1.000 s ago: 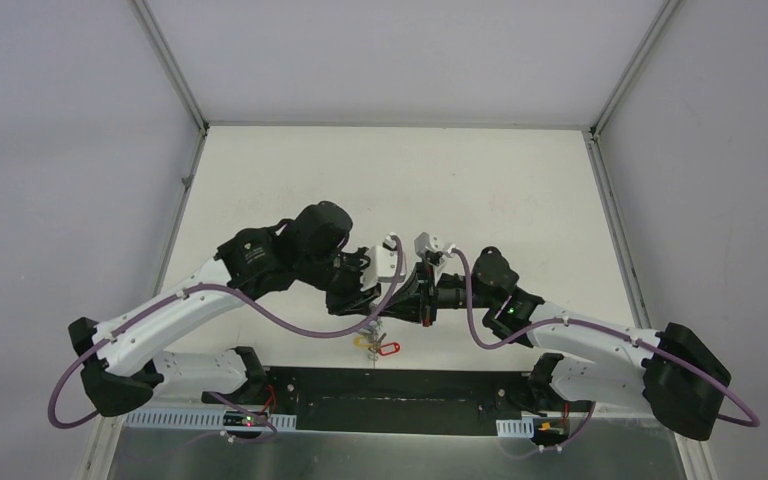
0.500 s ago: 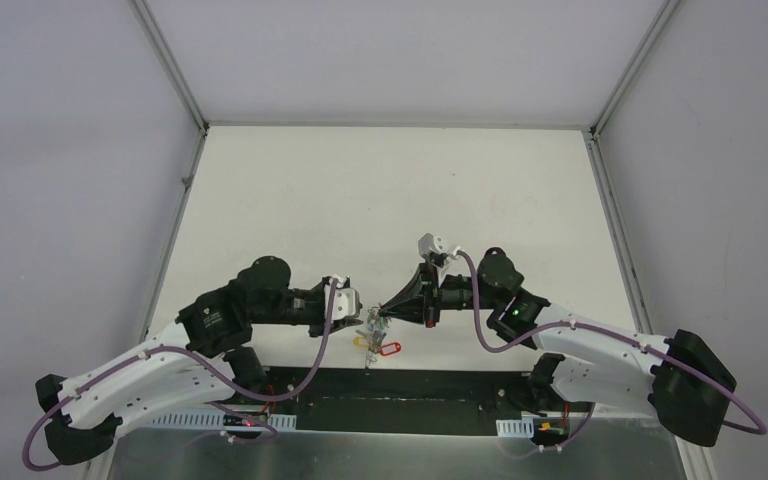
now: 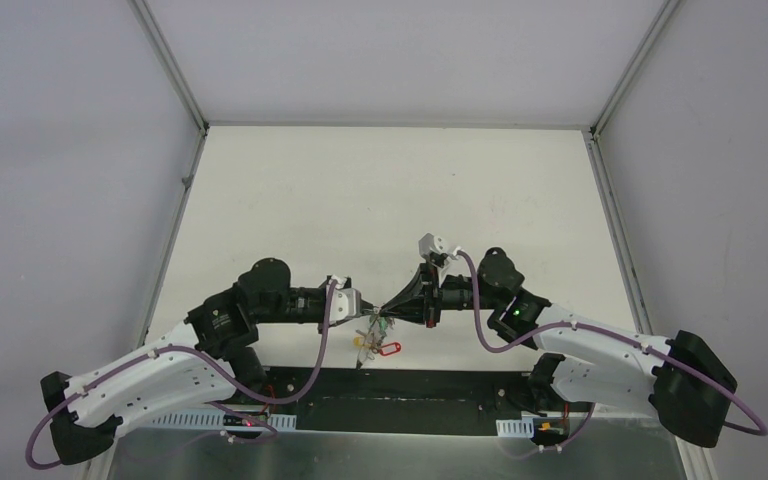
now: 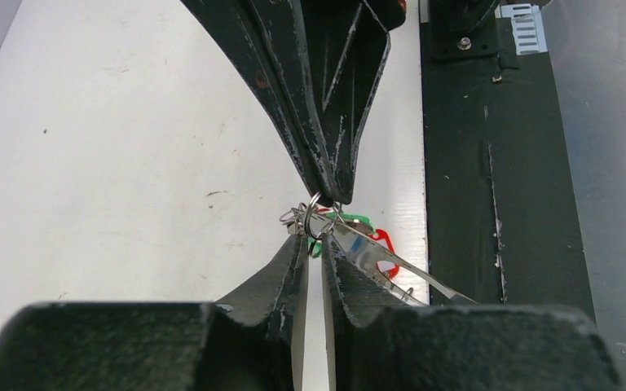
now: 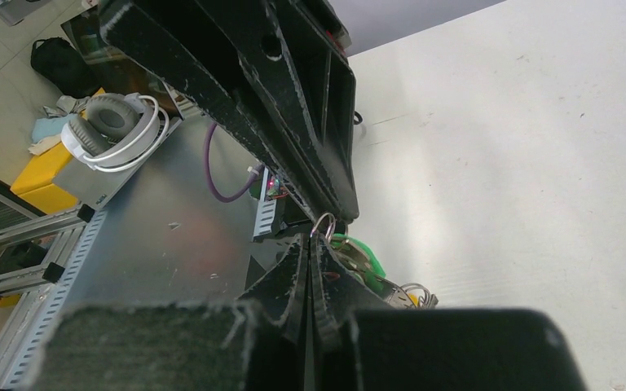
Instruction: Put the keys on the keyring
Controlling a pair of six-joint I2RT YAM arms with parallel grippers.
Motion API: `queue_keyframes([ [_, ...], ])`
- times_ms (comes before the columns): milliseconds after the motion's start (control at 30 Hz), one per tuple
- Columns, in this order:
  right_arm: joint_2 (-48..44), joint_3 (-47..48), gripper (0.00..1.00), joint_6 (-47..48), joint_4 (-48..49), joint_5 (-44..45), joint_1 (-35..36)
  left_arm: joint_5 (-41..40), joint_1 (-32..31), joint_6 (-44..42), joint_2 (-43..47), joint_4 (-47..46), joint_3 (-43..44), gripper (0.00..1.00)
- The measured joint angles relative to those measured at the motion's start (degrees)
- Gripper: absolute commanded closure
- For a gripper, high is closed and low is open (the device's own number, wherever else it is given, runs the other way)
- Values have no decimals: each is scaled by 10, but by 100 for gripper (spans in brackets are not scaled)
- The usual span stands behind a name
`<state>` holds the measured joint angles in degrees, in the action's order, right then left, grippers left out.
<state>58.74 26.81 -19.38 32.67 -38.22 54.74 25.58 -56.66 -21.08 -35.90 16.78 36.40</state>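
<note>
Where the two arms meet over the near part of the white desk (image 3: 380, 190), everything of interest is packed into one small spot. The desk is one pale sheet walled on three sides, with one black plate (image 3: 410, 385) along its near edge where the two arm bases are bolted. The left arm (image 3: 160, 365) and the right arm (image 3: 600, 345), each trailing one purple cable (image 3: 305, 335), bend inward so that the left gripper (image 3: 362, 313) and the right gripper (image 3: 388, 311) point tip to tip, almost touching. Each has two dark, scuffed fingers, four in all. The right fingers (image 5: 287, 281) are clenched flat against each other, with a small loop of the keyring (image 5: 322, 225) standing out at their very tips. The left fingers (image 4: 281, 273) are drawn nearly together, one thin slit of light between them, their tips up against the same knot of wire; whether they pinch any of it I cannot tell. The keys (image 4: 371, 254) hang in one tangled bunch just beside that meeting point, near the desk's front edge, too bunched to count the blades. Four tag colours show: one green tag (image 4: 357, 218), one red tag (image 3: 390, 349), one yellow tag (image 3: 361, 342), and one sliver of blue (image 4: 361, 243) on a silver blade. The bunch is lifted clear of the desk.
</note>
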Motion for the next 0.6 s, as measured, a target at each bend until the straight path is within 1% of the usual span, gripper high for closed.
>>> queue_keyframes([
  [267,-8,0,100,0,-4,3,0,9,0,0,-4,1,-12,91],
  [433,-8,0,100,1,-4,3,0,16,0,0,-12,4,-13,100],
  [600,-8,0,100,2,-5,6,0,21,0,0,-24,4,-13,100],
])
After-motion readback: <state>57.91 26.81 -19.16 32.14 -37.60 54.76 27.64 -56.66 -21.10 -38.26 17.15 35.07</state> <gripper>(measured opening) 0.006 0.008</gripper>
